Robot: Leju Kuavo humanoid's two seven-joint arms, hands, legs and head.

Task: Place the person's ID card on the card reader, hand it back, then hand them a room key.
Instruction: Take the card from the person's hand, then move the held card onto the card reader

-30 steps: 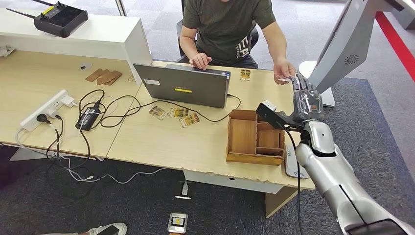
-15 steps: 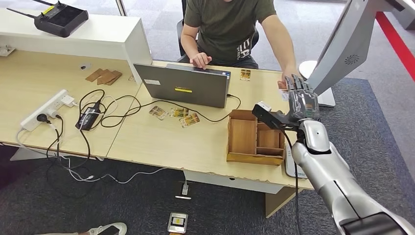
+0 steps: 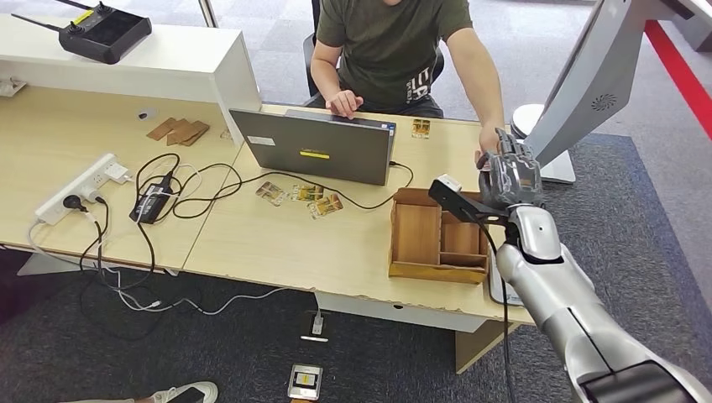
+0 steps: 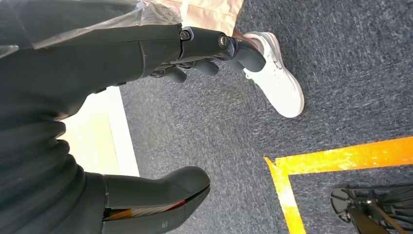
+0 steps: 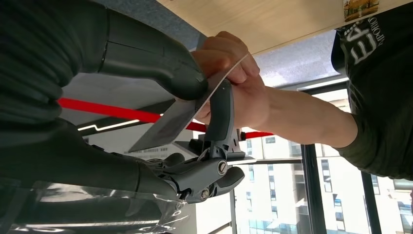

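I am looking at an office, set up like a reception desk. A pale wood table (image 3: 277, 243) carries an open laptop (image 3: 315, 153), a white power strip (image 3: 80, 186) with plugs and a tangle of black cables (image 3: 180, 189), and a wooden tray (image 3: 437, 235) with compartments. A few printed cards (image 3: 306, 198) lie loose near the laptop. A person (image 3: 388, 46) sits in a chair on the far side. The floor is grey carpet (image 3: 646, 210), with a red stripe (image 3: 680, 71) at one side and yellow tape (image 4: 331, 161) in my left wrist view. Through my right wrist view I see tall windows (image 5: 341, 195) facing a high-rise building.
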